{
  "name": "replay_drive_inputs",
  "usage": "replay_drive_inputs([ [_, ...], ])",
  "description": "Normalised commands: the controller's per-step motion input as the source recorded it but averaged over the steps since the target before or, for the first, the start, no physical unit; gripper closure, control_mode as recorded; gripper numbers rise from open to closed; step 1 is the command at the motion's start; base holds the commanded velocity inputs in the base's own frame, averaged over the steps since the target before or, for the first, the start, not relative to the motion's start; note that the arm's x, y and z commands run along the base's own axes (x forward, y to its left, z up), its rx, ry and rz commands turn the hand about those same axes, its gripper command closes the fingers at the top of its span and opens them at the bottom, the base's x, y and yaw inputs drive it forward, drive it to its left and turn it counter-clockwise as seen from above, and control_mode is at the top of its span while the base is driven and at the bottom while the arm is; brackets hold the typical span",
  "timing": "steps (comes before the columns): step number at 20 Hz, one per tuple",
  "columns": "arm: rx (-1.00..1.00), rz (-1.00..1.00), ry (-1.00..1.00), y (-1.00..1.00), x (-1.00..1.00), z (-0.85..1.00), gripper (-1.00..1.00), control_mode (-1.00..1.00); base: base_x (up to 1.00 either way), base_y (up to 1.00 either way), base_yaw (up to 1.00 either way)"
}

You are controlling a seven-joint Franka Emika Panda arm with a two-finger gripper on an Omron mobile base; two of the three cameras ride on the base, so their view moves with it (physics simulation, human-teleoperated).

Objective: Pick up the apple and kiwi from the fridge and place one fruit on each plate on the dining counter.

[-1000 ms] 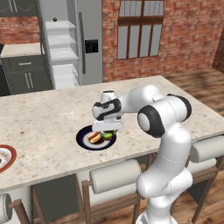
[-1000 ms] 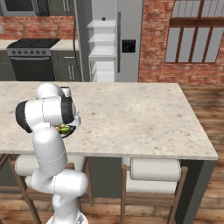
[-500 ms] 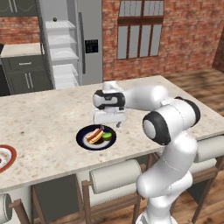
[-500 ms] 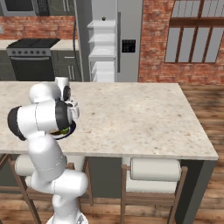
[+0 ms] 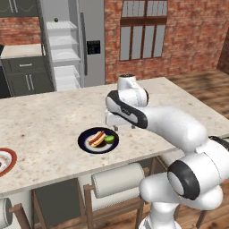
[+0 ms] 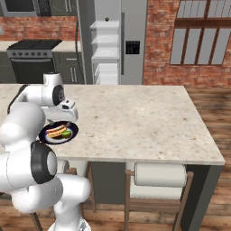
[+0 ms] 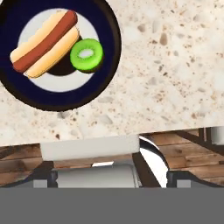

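From the left base view, the white arm reaches over the dining counter [image 5: 53, 116], its gripper [image 5: 117, 126] hovering just beside and above the black plate [image 5: 85, 144], where the kiwi [image 5: 109, 139] rests next to a hot dog [image 5: 96, 138]; the jaws look spread and hold nothing. A white red-rimmed plate [image 5: 10, 157] sits well apart at the counter's left edge, and the fridge [image 5: 67, 44] stands open behind. From the right base view, the same black plate lies near the counter's front edge, partly behind the arm. In the hand view, the kiwi touches the bun. The apple seems not yet delivered; a careless swing away could clip the plate and roll the kiwi off.
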Motion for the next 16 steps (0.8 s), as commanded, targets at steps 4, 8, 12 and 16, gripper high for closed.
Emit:
replay_drive_inputs([
  [4,0.01,0.00,-0.25,-0.16,-1.00,0.50,-1.00,-1.00,0.00,0.00,0.00],
  [8,0.07,0.02,-0.24,-0.03,-1.00,0.46,-1.00,-1.00,0.00,0.00,0.00],
  [12,0.10,0.02,-0.17,-0.14,-1.00,0.11,-1.00,-1.00,0.00,0.00,0.00],
  [16,0.03,0.02,-0.04,-0.31,-0.97,0.05,-1.00,-1.00,0.00,0.00,0.00],
])
